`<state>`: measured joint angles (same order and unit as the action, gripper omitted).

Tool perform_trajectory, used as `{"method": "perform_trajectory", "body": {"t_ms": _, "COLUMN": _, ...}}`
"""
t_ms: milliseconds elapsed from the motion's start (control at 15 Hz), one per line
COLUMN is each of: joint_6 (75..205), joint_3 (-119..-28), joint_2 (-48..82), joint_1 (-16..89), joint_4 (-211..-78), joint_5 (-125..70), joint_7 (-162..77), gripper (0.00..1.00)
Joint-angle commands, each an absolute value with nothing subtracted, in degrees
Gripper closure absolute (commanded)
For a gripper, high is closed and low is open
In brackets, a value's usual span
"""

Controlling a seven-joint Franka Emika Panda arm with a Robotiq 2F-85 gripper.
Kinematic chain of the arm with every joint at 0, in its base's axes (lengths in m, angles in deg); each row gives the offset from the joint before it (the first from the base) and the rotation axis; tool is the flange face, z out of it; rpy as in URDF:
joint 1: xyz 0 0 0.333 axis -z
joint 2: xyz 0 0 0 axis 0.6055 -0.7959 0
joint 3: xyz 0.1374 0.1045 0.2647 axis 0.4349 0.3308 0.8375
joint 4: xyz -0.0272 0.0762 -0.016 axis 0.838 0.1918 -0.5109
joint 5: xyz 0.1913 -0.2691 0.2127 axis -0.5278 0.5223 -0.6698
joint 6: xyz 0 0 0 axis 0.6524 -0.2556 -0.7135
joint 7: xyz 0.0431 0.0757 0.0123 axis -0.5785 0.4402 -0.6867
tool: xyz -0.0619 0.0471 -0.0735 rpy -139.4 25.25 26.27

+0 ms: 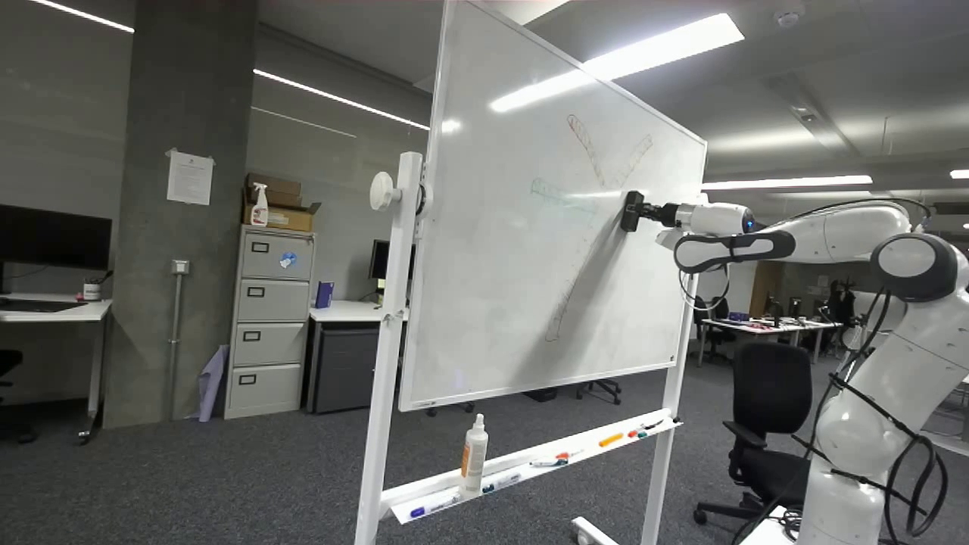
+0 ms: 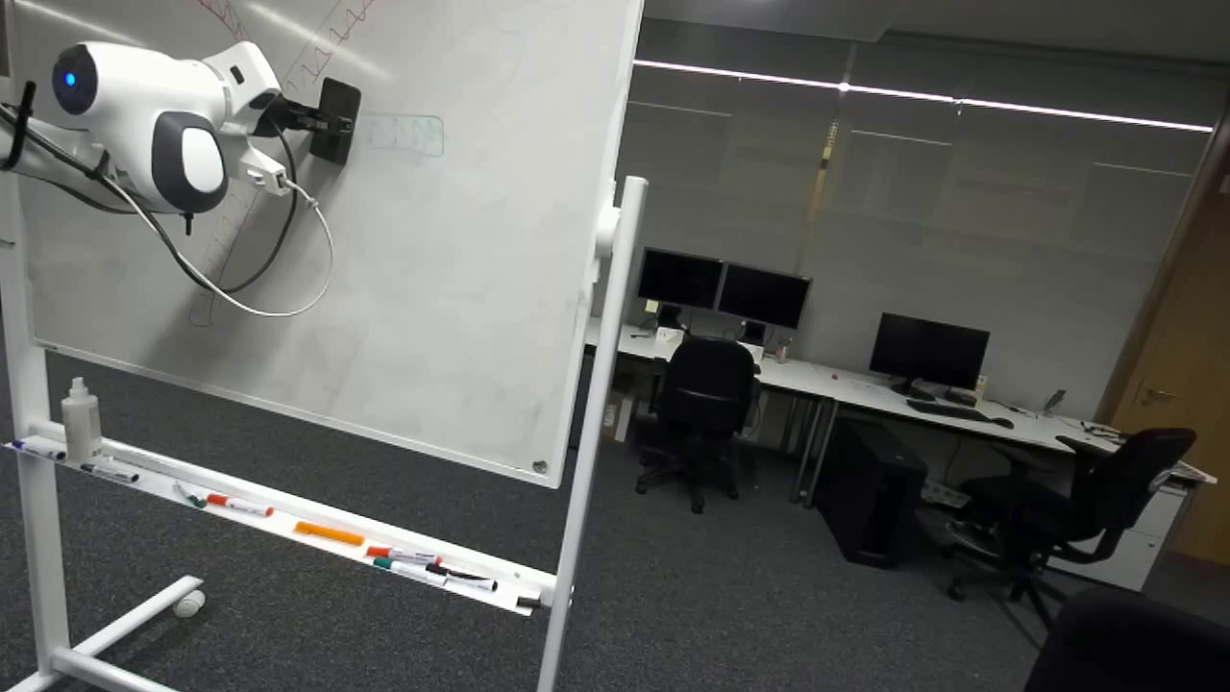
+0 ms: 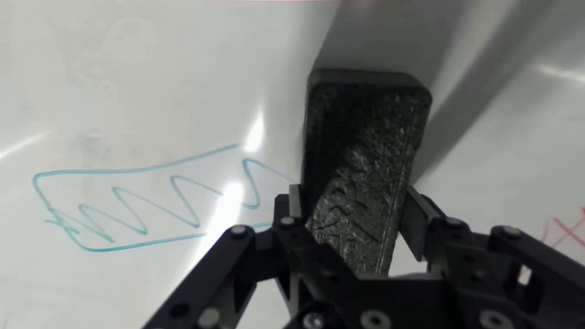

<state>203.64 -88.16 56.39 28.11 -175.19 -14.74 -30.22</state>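
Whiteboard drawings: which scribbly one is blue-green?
The long zigzag-filled shape left of the black eraser in the wrist view; the other drawings look reddish.

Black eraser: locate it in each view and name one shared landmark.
In an exterior view: black eraser, right of centre; teal drawing to its left.
In an exterior view: black eraser, upper left; teal drawing to its right.
Wrist view: black eraser, just right of centre; teal drawing to its left.
Shared landmark: the teal drawing.

In your wrist view, the scribble lies at nine o'clock from the eraser; in an exterior view, your tray sits at six o'clock from the whiteboard.
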Motion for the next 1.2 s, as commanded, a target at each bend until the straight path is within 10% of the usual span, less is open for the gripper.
{"method": "perform_trajectory", "body": {"t_ms": 0, "joint_6": 203.64, "joint_3": -94.16, "joint_2": 52.96, "joint_1": 25.79, "joint_4": -170.48, "joint_5": -13.85, "joint_7": -31.05, "gripper": 0.7}}
{"method": "perform_trajectory", "body": {"t_ms": 1133, "joint_6": 203.64, "joint_3": -117.1, "joint_2": 50.5, "joint_1": 10.92, "joint_4": -163.65, "joint_5": -14.66, "joint_7": -30.88, "gripper": 0.7}}
